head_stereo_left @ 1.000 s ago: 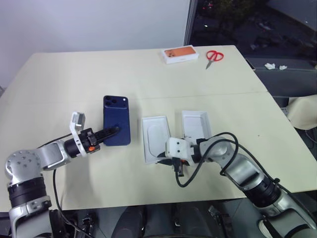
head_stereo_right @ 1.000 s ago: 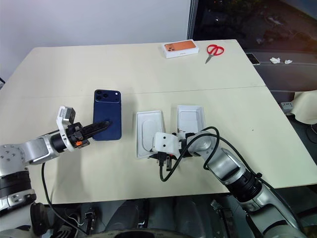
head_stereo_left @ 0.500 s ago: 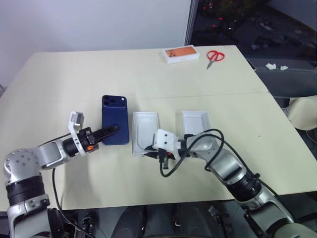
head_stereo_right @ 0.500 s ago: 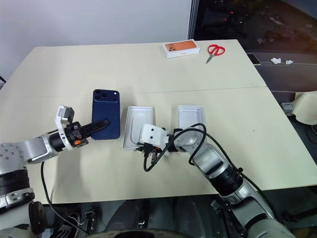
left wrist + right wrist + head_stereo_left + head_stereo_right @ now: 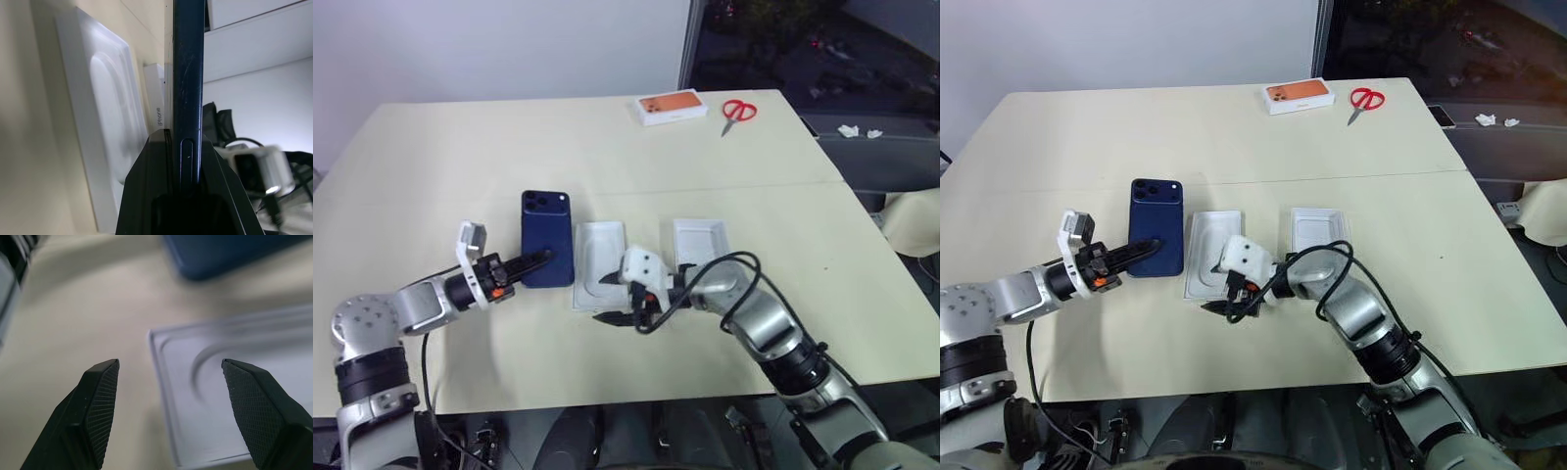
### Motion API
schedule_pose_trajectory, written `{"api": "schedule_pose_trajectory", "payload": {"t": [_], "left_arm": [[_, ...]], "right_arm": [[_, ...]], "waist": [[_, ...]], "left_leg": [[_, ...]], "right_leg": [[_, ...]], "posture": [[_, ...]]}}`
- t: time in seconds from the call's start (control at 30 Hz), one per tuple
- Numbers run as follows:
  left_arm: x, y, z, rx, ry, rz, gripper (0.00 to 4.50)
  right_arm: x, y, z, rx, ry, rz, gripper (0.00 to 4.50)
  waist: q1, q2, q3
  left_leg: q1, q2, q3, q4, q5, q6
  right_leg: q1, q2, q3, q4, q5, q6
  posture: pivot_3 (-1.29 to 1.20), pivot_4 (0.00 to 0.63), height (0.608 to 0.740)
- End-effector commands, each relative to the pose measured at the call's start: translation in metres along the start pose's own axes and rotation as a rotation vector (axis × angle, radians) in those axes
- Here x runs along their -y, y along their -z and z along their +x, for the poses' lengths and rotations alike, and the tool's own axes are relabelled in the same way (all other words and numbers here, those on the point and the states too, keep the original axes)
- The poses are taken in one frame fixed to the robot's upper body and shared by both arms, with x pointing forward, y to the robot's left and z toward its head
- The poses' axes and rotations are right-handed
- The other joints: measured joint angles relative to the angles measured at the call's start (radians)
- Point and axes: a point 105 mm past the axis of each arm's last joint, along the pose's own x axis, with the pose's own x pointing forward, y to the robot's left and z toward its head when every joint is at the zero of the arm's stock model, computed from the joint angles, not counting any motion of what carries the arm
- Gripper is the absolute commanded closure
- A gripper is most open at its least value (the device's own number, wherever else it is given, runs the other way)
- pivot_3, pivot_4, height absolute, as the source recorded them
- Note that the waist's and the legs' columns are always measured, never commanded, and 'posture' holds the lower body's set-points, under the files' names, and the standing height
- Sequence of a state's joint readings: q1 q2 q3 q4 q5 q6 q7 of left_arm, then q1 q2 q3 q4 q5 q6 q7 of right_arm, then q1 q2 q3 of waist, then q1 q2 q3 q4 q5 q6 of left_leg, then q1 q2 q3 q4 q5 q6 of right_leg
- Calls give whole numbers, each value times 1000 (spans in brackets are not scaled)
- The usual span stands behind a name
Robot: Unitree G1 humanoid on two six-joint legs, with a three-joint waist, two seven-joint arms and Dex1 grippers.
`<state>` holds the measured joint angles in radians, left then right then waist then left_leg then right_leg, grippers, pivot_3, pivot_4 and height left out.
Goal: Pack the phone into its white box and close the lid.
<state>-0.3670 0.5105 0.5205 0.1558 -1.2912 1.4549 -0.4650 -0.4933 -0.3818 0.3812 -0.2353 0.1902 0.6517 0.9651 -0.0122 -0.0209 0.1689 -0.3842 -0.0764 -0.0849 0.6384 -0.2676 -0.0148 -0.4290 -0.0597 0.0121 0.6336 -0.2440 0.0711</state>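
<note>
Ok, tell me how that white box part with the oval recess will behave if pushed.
The white box part is empty, so probably light: it should slide easily on the smooth table. Pushed at the corner by the open right gripper, it would likely pivot rather than travel straight. Its moulded recess suggests some stiffness.

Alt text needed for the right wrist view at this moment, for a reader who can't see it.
Two black textured fingers of the open right gripper frame the near corner of a white box part with a rounded recess, lying on the cream table. Beyond it lies one end of the dark blue phone.
</note>
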Motion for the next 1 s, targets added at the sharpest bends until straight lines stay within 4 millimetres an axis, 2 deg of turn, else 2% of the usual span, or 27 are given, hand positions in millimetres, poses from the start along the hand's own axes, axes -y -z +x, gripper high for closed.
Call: {"api": "schedule_pose_trajectory", "payload": {"t": [0.03,0.17,0.3,0.43,0.7,0.77,0.8,0.97,1.0], "left_arm": [[9,4,11,-26,40,22,4500],[1,18,19,-78,32,-47,4500],[-1,29,35,-113,31,-56,4500],[-7,29,46,-97,12,-65,4500],[-11,26,52,-73,6,-65,4500],[-12,26,53,-83,1,-59,3518],[-13,26,54,-84,-4,-58,3185],[-10,33,50,-183,-26,-28,738],[-7,33,49,-195,-18,-14,738]], "right_arm": [[12,-10,-29,37,31,-8,1018],[22,4,-50,-13,84,16,1018],[19,9,-54,-29,94,19,1018],[23,9,-54,-29,127,12,1018],[28,12,-58,-39,161,6,1018],[28,12,-58,-39,166,2,945],[28,11,-58,-38,167,1,945],[27,11,-54,-31,162,1,945],[27,11,-54,-31,162,3,945]], "waist": [[3,0,0],[2,0,0],[-1,0,0],[2,0,0],[2,0,0],[2,0,0],[3,0,0],[4,0,0],[3,0,0]], "left_leg": [[0,0,0,0,0,0],[-2,0,0,5,-2,3],[-3,0,0,5,-2,3],[-3,0,0,7,-2,3],[-4,0,0,8,-2,3],[-4,0,0,8,-2,3],[-4,0,0,8,-2,3],[-4,0,0,8,-2,3],[-4,0,0,9,-2,3]], "right_leg": [[0,0,0,0,0,0],[1,0,0,0,0,0],[0,0,0,0,0,0],[0,0,0,1,1,1],[0,0,0,0,1,1],[0,0,0,0,1,1],[0,0,0,0,1,1],[1,0,0,0,1,2],[1,0,0,0,1,2]], "posture": [[0,150,740],[0,150,740],[0,150,740],[0,150,740],[0,150,740],[0,150,740],[0,150,740],[0,150,740],[0,150,740]]}}
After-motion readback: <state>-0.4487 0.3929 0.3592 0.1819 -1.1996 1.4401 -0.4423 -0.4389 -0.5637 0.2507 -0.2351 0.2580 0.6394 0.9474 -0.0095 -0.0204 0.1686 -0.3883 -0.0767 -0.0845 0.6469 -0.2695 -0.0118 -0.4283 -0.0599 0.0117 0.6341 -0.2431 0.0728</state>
